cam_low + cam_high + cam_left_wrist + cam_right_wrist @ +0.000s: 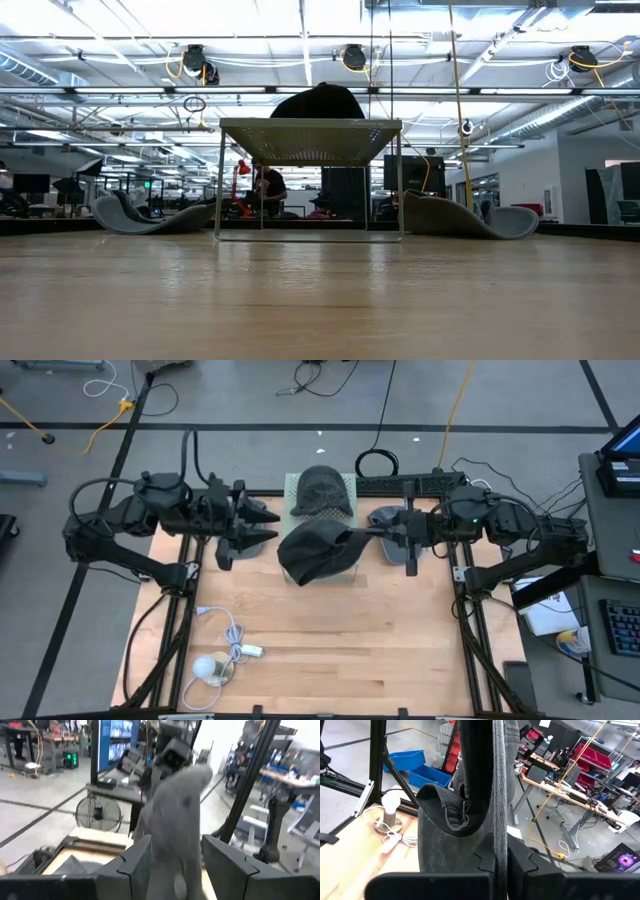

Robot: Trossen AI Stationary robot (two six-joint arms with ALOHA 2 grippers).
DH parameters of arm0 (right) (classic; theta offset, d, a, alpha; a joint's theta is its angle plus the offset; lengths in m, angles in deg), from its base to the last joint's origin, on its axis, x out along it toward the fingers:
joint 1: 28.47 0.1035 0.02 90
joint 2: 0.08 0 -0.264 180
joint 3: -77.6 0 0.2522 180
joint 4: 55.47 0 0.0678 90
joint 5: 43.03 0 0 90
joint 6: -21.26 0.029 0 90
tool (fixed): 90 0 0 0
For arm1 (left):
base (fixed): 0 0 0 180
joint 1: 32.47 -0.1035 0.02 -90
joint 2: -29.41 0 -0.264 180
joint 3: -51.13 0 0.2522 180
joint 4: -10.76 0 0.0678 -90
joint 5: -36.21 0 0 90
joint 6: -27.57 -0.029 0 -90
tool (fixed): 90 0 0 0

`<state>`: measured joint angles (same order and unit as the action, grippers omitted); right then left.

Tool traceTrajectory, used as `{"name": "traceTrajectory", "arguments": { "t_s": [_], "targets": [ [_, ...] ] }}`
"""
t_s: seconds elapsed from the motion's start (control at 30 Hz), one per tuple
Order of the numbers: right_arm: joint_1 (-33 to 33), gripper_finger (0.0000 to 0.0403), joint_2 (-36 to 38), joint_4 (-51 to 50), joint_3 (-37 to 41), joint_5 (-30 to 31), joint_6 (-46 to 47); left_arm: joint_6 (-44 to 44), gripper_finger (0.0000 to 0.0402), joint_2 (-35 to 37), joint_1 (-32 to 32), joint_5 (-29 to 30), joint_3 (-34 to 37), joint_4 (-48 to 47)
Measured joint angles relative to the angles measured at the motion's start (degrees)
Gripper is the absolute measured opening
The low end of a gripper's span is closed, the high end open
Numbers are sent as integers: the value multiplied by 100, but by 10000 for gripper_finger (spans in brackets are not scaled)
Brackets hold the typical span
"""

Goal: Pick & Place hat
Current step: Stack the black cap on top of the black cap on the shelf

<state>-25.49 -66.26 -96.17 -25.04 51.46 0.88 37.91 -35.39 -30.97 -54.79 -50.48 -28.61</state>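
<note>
2 soft dark fabric hats: one domed on the perforated metal rack, one limp hat pinched at its brim by the right gripper above the wooden worktop. Left gripper gapes, empty.

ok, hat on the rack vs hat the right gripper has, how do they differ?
The hat on the rack sits crown up and keeps its domed shape; the held hat hangs crumpled.
The hat on the rack rests free on the mesh rack, touched by no gripper; the held hat is pinched in the shut right gripper in front of it.
Both are dark caps.
</note>
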Motion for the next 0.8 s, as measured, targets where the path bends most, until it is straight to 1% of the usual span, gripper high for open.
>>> {"name": "traceTrajectory", "arguments": {
  "t_s": [0.13,0.47,0.53,0.7,0.8],
  "targets": [
    [-2,4,57,6,0,20,1,-30,175,9,2,-3,-2,-199],
    [-41,4,56,71,0,192,-42,-259,175,-343,168,-94,0,-118],
    [-41,4,56,148,0,164,-37,-374,175,-365,209,175,0,-110],
    [-39,4,56,216,0,142,-17,-662,175,-451,300,1444,0,-88],
    [-39,4,53,179,0,140,-2,-1063,175,-471,353,1606,7,50]
  ]
}}
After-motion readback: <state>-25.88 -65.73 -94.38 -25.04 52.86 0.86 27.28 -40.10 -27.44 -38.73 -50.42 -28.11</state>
